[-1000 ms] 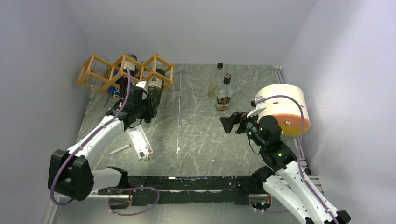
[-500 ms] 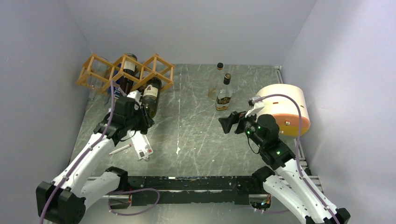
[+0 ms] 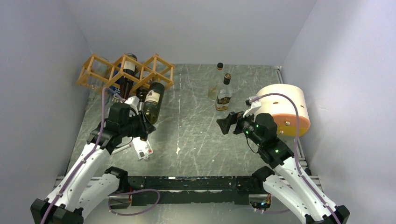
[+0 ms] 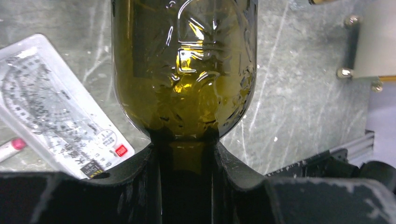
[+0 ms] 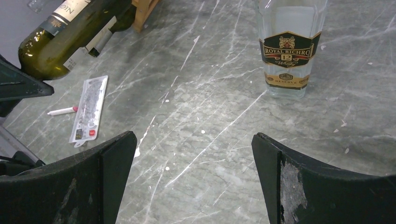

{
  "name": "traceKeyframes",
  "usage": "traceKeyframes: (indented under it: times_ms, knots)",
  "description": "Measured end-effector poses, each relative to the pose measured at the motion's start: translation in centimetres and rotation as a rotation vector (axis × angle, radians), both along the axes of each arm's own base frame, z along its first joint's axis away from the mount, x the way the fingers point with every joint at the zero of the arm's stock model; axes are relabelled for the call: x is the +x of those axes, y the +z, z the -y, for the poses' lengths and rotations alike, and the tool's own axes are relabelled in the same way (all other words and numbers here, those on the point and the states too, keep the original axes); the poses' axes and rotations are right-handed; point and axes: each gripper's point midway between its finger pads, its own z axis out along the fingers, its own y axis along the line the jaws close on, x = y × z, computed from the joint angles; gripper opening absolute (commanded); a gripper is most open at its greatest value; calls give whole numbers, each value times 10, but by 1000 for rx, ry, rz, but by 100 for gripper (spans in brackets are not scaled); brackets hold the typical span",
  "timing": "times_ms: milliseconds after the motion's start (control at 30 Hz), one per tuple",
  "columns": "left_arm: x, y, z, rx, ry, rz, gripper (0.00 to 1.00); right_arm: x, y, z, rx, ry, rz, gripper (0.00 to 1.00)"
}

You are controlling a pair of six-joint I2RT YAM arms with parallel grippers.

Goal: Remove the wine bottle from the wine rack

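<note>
The wine bottle point(image 3: 153, 100), clenched by its neck alone in the left hand point(image 4: 185, 161) (right hand point(image 5: 192, 142) spread, empty), could be dropped or snagged on the wine rack point(image 3: 141, 71).

Dark green glass wine bottle point(image 3: 154, 103): slides further out of the orange-brown wooden rack point(image 3: 95, 65).
Left tool point(image 3: 142, 125): draws back toward the near edge.

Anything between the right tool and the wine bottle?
No: top view shows only bare marble table between the right tool and the wine bottle.
</note>
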Motion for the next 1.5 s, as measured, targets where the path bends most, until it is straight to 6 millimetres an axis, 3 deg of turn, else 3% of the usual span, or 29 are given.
traceKeyframes:
  times_ms: [200, 400, 600, 700, 800, 867, 933, 1133, 1333, 1500]
  knots:
    - [-17, 8, 16, -78, -95, -2, 7, -1, 2, -8, 9, 40, -5, 100]
    - [-32, -1, 32, -56, -201, -91, 7, 7, 6, -22, 10, 87, -28, 100]
    - [-43, -4, 50, 4, -331, -163, 7, 3, -6, -64, -39, 235, -87, 100]
    - [-53, -5, 60, 28, -398, -188, 7, -22, -10, -111, -125, 401, -61, 100]
    - [-67, -8, 68, 48, -461, -214, 7, -63, -14, -155, -232, 629, 37, 100]
    - [-76, -9, 72, 54, -498, -227, 7, -88, -17, -174, -310, 766, 136, 100]
    - [-84, -8, 76, 50, -532, -233, 7, -100, -19, -183, -372, 853, 230, 100]
    - [-102, -14, 83, 5, -603, -263, 7, -91, -24, -204, -549, 971, 459, 100]
    - [-112, -27, 79, 13, -633, -302, 7, -84, -36, -205, -700, 1039, 656, 100]
    - [-113, -28, 80, 7, -662, -292, 7, -78, -54, -212, -811, 1076, 715, 100]
